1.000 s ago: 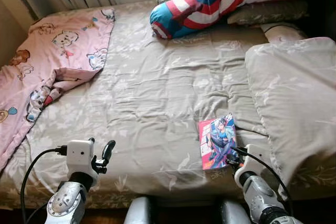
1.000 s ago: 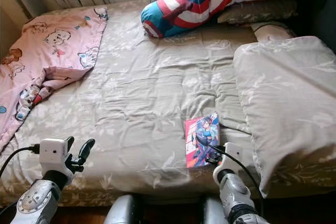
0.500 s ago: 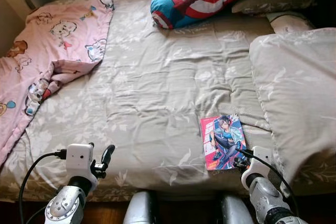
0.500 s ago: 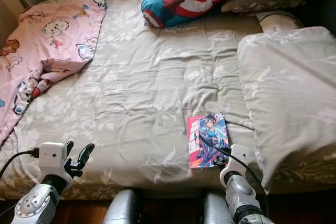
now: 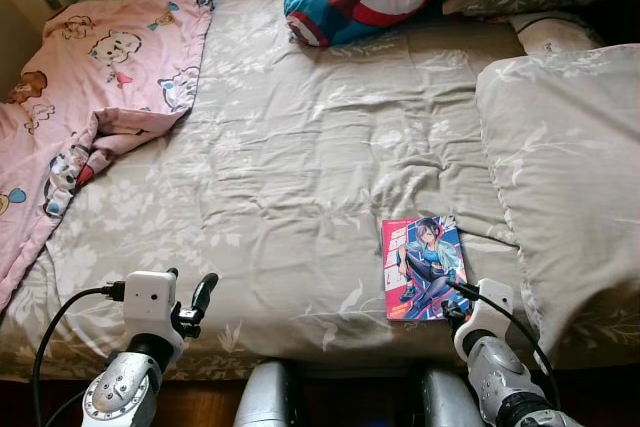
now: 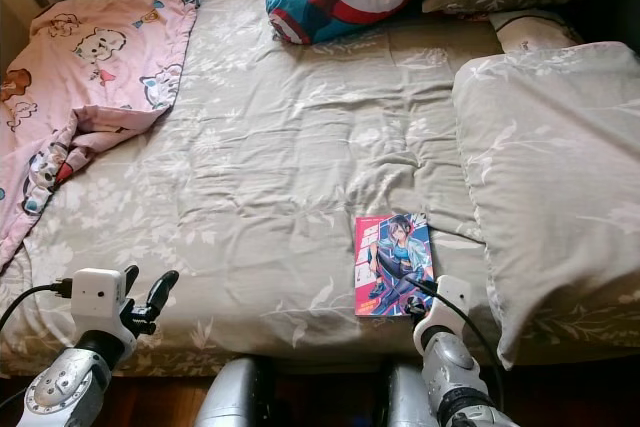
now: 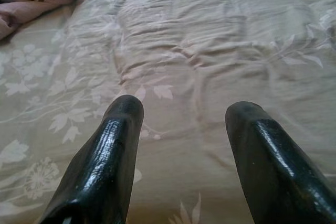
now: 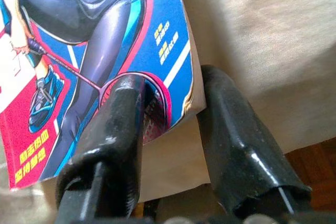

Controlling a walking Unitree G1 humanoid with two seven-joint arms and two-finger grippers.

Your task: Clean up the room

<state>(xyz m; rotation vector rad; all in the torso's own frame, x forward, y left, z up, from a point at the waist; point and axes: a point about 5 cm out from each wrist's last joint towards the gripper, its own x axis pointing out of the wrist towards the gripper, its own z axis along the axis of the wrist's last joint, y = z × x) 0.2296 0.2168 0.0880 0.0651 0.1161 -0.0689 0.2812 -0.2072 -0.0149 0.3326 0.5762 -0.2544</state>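
Up close, right gripper (image 8: 168,98) fingers closed on comic book (image 8: 100,51) corner, left gripper (image 7: 184,124) wide over bedspread (image 7: 210,35).

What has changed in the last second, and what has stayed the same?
Mostly the camera tilted, so the whole scene shifted. The right gripper stays at the near corner of the book, fingers closed on it. The book turned a little; pink blanket and left gripper kept their places.
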